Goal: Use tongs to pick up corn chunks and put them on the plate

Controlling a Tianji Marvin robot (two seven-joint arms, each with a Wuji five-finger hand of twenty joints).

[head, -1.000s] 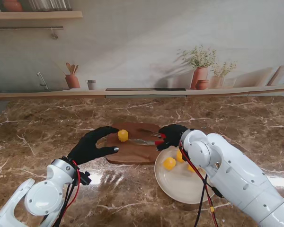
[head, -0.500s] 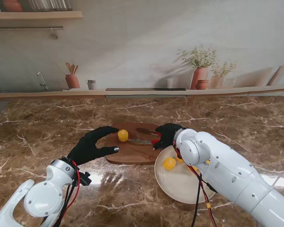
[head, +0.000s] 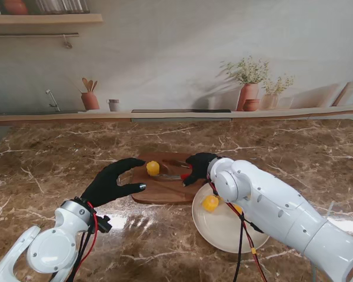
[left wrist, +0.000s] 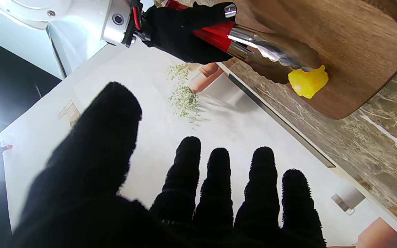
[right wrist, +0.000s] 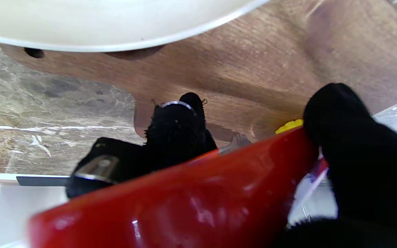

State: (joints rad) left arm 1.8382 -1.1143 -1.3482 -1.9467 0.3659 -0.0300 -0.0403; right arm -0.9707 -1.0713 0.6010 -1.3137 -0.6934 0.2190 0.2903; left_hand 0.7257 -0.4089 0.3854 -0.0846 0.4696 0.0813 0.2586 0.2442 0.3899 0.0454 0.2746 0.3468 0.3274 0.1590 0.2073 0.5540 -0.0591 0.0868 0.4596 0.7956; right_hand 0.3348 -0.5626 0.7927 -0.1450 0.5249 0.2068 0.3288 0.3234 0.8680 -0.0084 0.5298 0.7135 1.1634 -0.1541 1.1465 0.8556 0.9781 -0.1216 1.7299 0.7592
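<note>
You are risking a knock: the tongs (left wrist: 271,48) are touching the corn chunk (left wrist: 308,81) on the cutting board (head: 165,185) off-centre, so a squeeze may be rolling it away. Your right hand (head: 198,167) is gripping the red handles, fingers closed; your left hand (head: 113,181) is hovering beside the board, fingers spread, holding nothing.

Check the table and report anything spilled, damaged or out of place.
Nothing stands out. One corn chunk sits on the cutting board, with the tongs in the right hand reaching it. Another chunk lies inside the plate. The left hand hovers open at the board's edge. No spills or damage visible.
</note>
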